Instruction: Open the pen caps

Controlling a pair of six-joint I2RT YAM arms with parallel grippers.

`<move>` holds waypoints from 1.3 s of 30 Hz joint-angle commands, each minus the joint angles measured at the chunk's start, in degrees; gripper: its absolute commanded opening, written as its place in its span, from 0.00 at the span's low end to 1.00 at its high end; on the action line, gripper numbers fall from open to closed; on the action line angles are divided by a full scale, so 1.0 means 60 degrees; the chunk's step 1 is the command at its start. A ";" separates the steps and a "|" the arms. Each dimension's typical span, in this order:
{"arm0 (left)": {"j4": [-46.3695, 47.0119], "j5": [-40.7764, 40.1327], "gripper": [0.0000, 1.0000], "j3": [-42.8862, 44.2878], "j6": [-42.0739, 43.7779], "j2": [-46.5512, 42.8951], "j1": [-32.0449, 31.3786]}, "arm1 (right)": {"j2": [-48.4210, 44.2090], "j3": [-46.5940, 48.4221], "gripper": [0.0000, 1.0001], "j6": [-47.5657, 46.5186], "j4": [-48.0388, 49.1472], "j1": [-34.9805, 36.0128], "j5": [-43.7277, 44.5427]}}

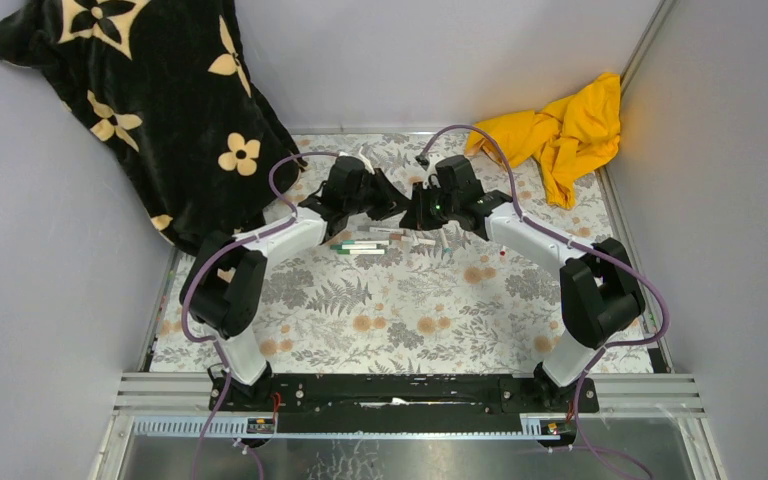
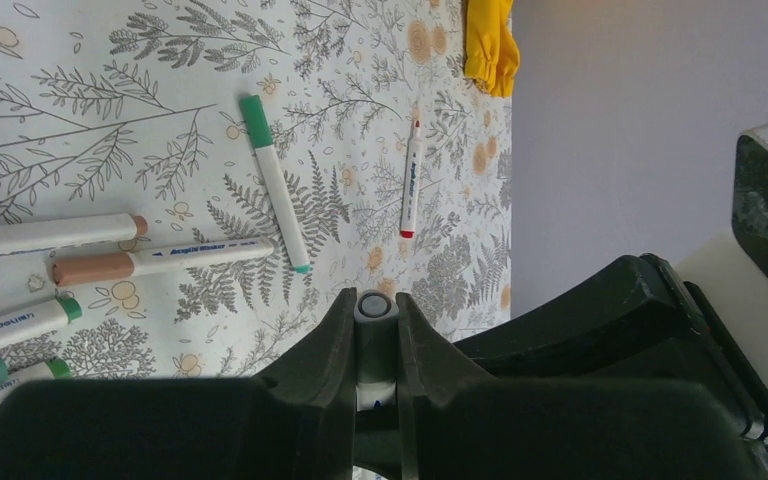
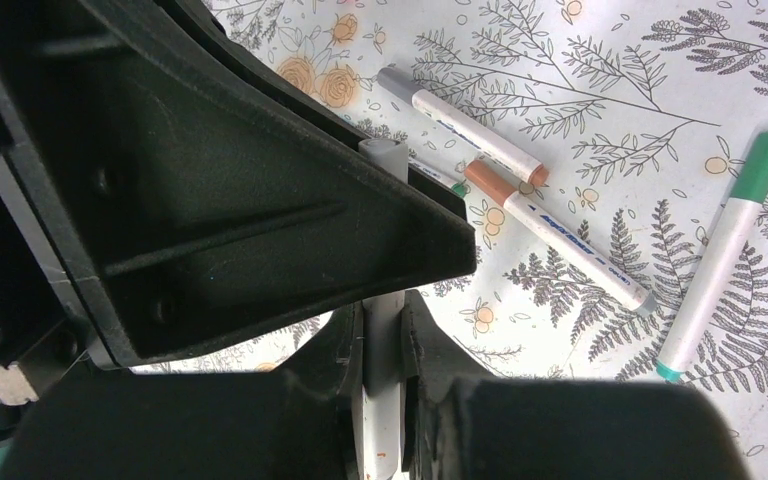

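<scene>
Pen caps (image 2: 255,118): all the clear ones sit on loose pens lying on the table, except the held pen's grey one, between the left gripper's fingers. Left gripper (image 2: 374,322) has its jaws pressed onto the held pen (image 2: 374,305), bottom centre of the left wrist view, with the pen's round grey end poking just past the fingertips. Right gripper (image 3: 382,312) has its jaws pinching a white barrel, bottom centre of the right wrist view. That barrel runs up behind the left gripper's black finger and a pale end shows again at upper middle, so it looks like the same pen. That end is the cap. In the top view both grippers meet nose to nose at frame centre.

Left wrist view:
- green cap on a diagonal pen, upper middle
- red-tipped pen (image 2: 410,180) to its right, apart
- brown cap (image 2: 93,268) on a pen at centre left
- more green-ended pens (image 2: 20,325) at lower left

Right wrist view:
- grey cap (image 3: 397,82) on a pen at upper middle, just beside the brown-capped one
- the green-capped pen lies apart at the right edge

Floral table cover (image 1: 400,310) is under everything. Yellow cloth (image 1: 560,130) is bunched at the upper right of the top view, black flowered blanket (image 1: 150,100) at the upper left.
</scene>
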 commanded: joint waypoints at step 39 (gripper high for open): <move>-0.3893 -0.3989 0.17 0.1784 0.2700 0.1481 0.2539 | 0.0214 -0.0929 0.00 -0.0676 -0.0931 -0.1724 0.3591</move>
